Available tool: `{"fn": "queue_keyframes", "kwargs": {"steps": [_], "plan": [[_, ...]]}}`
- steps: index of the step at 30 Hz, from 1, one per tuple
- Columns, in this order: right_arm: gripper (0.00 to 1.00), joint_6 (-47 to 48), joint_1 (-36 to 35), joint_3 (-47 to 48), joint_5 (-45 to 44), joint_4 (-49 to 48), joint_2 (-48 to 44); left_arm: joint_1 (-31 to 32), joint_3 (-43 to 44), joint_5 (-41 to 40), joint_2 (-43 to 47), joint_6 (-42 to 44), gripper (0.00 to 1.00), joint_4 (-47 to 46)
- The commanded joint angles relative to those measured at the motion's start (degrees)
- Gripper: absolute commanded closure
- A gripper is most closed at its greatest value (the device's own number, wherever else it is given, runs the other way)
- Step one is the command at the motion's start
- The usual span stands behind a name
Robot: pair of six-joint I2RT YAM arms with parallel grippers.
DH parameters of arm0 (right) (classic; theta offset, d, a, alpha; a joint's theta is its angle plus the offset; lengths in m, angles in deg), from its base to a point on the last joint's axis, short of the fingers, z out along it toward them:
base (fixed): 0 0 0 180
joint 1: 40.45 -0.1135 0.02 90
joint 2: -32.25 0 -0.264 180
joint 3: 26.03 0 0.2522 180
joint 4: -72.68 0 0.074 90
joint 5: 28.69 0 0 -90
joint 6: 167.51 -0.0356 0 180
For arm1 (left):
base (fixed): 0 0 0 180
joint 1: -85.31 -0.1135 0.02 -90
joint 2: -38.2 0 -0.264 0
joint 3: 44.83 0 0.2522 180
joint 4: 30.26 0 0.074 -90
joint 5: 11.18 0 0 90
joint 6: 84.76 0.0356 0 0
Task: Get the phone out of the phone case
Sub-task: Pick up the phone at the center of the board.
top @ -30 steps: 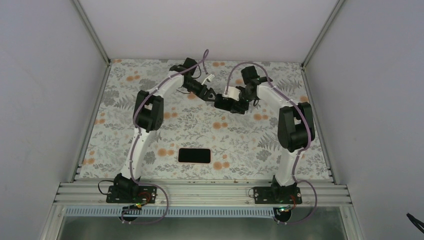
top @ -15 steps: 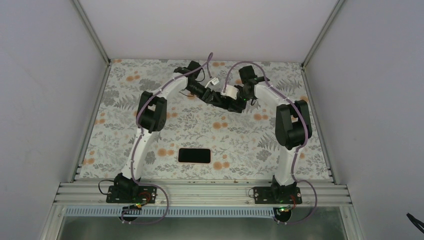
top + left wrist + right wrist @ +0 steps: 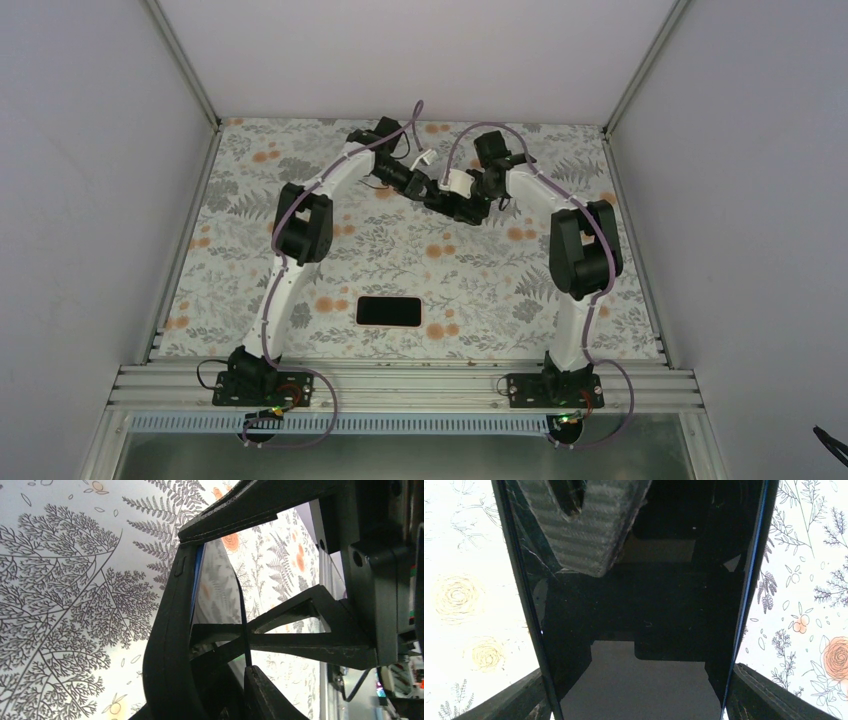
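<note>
**Landmark:** phone case [image 3: 389,311], a thin flat shell, dark on its upper side with a salmon-pink rim showing at its right end. It lies flat on the floral-printed tablecloth [image 3: 480,290]. The overhead view does not show whether anything sits inside it.

**Phone** [image 3: 639,630]: a flat black slab with a glossy dark face and thin blue-tinted edges. It is well beyond the case, toward the far wall and a little to the right, between the two grippers. Tablecloth shows past both of its long edges.

**Right gripper** [image 3: 455,205]: well beyond the case. The jaws are spread wide and closed on the phone across its width. Its black fingers [image 3: 516,700] sit against the two long edges.

**Left gripper** [image 3: 437,197]: well beyond the case, meeting the right gripper tip to tip. Its jaws are drawn narrow at the end of the phone farthest from the right wrist. One carbon-weave finger [image 3: 584,525] lies over the glossy face. Neither wrist view shows whether the jaws actually clamp the phone
</note>
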Motion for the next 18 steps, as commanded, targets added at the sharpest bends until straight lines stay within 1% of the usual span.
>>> {"fn": "queue_keyframes", "kwargs": {"steps": [1, 3, 4, 5, 6, 7, 8, 13, 18], "plan": [[0.23, -0.8, -1.1, 0.9, 2.0, -1.9, -1.6, 1.0, 1.7, 2.5, -0.4, 3.0, 0.74, 0.5], [0.22, -1.0, -1.1, 0.9, 2.4, -1.9, -1.6, 1.0, 1.8, 3.0, -0.5, 3.3, 0.75, 0.7], [0.2, -1.1, -1.1, 0.9, 2.7, -1.8, -1.6, 1.0, 2.0, 3.1, -0.6, 3.5, 0.77, 0.7], [0.18, -1.2, -1.1, 0.9, 3.1, -1.6, -1.8, 1.0, 2.3, 3.2, -0.6, 3.9, 0.82, 1.2], [0.13, -1.3, -1.0, 1.0, 3.7, -1.2, -2.0, 1.0, 2.8, 3.2, -0.8, 4.5, 0.91, 1.7], [0.05, -1.0, -0.9, 1.0, 4.8, 0.0, -2.5, 1.0, 3.5, 3.0, -1.0, 5.6, 0.97, 2.9], [0.01, -0.8, -0.4, 0.9, 6.1, 0.7, -3.1, 1.0, 4.5, 2.8, -1.1, 6.9, 0.98, 4.1], [0.0, 0.5, 4.9, 2.0, 15.3, 6.9, -7.1, 1.0, 6.4, 2.6, 0.7, 15.6, 0.98, 10.1], [0.0, 1.9, 10.4, 0.4, 21.9, 11.4, -10.9, 0.7, 0.4, 2.3, 6.3, 22.1, 0.98, 9.8]]}}
